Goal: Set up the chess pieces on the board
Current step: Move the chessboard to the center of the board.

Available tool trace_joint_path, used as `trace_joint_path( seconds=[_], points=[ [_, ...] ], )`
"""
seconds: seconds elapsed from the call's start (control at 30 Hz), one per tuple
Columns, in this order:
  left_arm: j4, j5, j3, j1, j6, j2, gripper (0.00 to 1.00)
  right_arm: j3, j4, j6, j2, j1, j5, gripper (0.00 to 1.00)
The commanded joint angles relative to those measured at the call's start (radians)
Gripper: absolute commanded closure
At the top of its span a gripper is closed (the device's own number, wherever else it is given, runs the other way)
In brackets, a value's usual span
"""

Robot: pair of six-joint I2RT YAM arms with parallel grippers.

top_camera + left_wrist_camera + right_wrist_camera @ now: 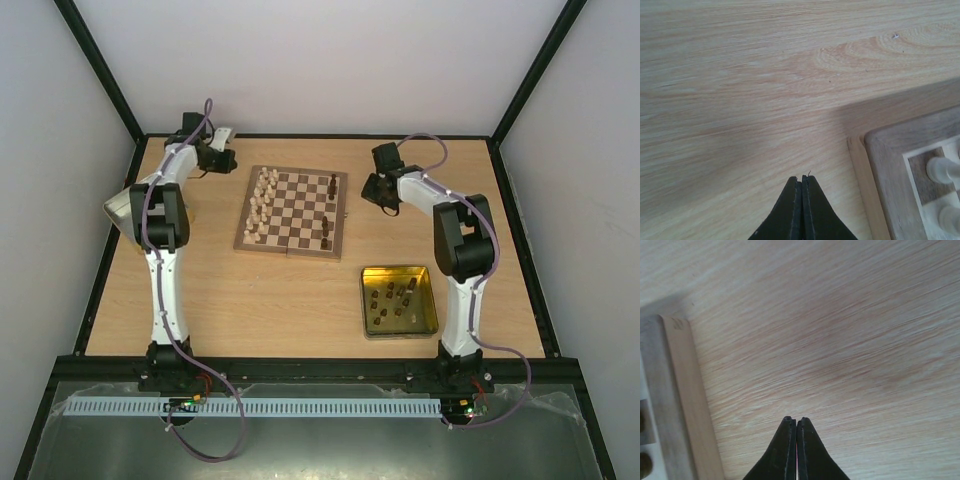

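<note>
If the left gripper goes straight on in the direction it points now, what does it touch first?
Most likely the bare table top, beside the corner of the board. The left gripper is shut; nothing else shows ahead, though depth is unclear.

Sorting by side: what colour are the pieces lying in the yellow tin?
Dark brown; the pieces show best in the top external view.

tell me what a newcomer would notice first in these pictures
The chessboard in the middle of the table draws the eye: cream pieces crowd its left side, while only a few dark pieces stand along its right edge. More dark chessmen lie in the yellow-gold tin at the near right. The left pincer and the right pincer are both shut and empty, each beside a board corner.
</note>
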Motion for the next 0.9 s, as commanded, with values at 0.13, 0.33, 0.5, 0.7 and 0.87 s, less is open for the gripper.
trace_joint_path(
  seconds=[0.13, 0.33, 0.5, 0.7, 0.87],
  points=[
    [0.141, 0.191, 0.080, 0.031, -0.202, 0.097, 0.98, 0.023, 0.014, -0.003, 0.045, 0.005, -0.024, 0.98],
    [0.200, 0.250, 0.145, 0.030, -0.294, 0.174, 0.98, -0.010, 0.032, -0.006, 0.052, 0.005, -0.044, 0.98],
    [0.236, 0.302, 0.192, 0.024, -0.367, 0.233, 0.98, -0.038, 0.048, -0.006, 0.064, 0.005, -0.060, 0.98],
    [0.253, 0.312, 0.235, 0.008, -0.415, 0.267, 0.98, -0.050, 0.056, -0.008, 0.077, 0.005, -0.079, 0.98],
    [0.255, 0.303, 0.254, -0.009, -0.432, 0.279, 0.98, -0.059, 0.071, -0.003, 0.092, 0.005, -0.119, 0.98]
  ],
)
